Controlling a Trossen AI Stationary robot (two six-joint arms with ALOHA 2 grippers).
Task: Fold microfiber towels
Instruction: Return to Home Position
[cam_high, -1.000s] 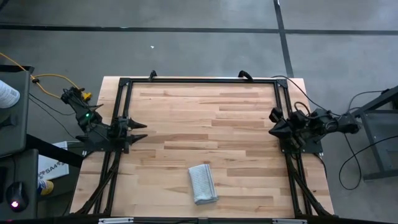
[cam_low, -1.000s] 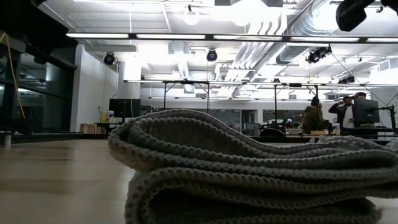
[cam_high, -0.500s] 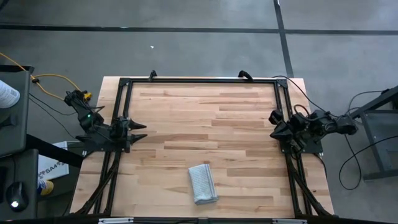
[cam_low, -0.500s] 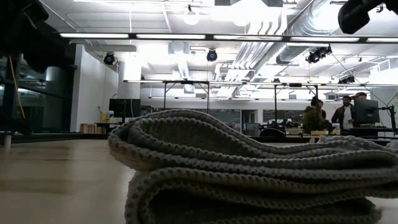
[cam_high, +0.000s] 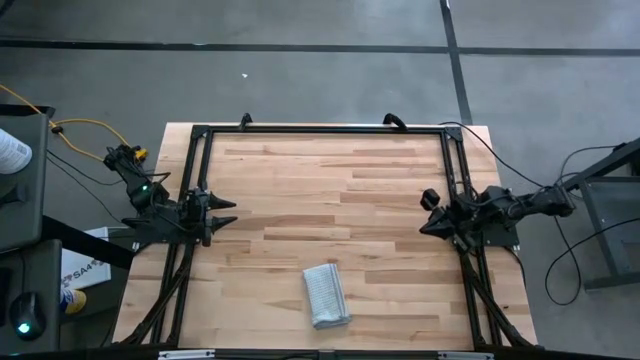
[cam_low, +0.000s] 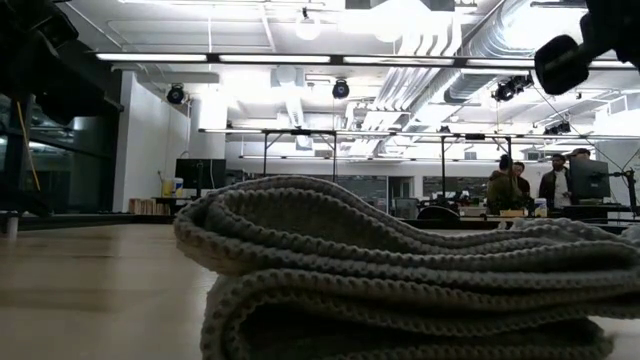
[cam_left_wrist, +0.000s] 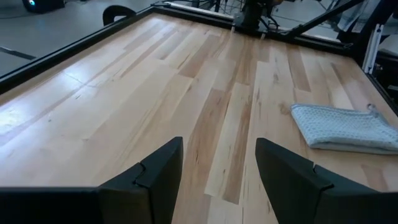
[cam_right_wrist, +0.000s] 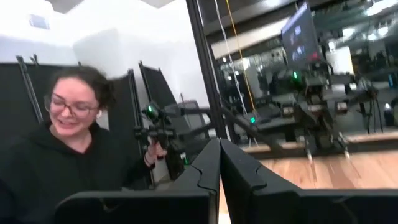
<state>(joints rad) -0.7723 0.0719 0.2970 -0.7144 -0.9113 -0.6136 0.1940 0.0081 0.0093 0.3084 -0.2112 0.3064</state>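
The light grey ribbed towel (cam_high: 325, 294) lies folded into a narrow stack of layers near the table's front edge, resting flat on the wood. It fills the low view (cam_low: 400, 270) and shows in the left wrist view (cam_left_wrist: 345, 127). My left gripper (cam_high: 228, 211) is open and empty at the table's left side, well away from the towel. My right gripper (cam_high: 424, 226) is shut and empty at the table's right side, raised and pointing toward the left; its fingers show closed together in the right wrist view (cam_right_wrist: 219, 163).
A black frame (cam_high: 320, 130) runs around the tabletop along its far, left and right sides. Bare wood (cam_high: 330, 190) lies between the two arms. A person in a dark hooded top (cam_right_wrist: 68, 155) stands beyond the table's near edge.
My right gripper has swung a little toward the table's middle and near edge, coming off its resting place at the right side. The towel has stayed where it was.
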